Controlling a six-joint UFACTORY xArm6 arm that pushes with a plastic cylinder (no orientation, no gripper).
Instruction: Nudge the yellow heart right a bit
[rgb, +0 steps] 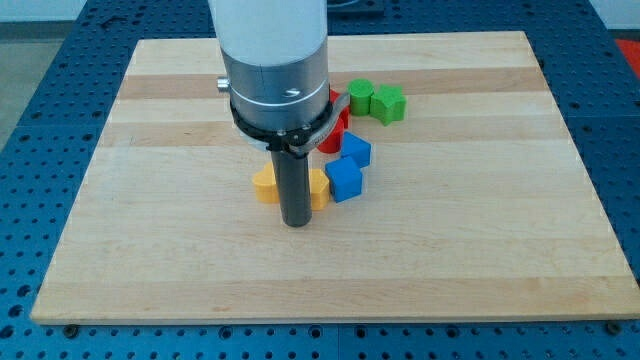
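My tip (296, 223) rests on the wooden board (150, 240) near its middle. Two yellow pieces flank the rod. One yellow block (264, 185) is just to the view's left of it. The other yellow block (318, 187) is just to its right and looks many-sided, partly hidden by the rod. The tip stands between them at their lower edge, touching or nearly touching both. A blue block (343, 180) sits against the right yellow piece.
A second blue block (355, 149) lies above the first. A red block (333, 130) is partly hidden behind the arm body. Two green blocks (360, 97) (389, 103) lie further toward the view's top right.
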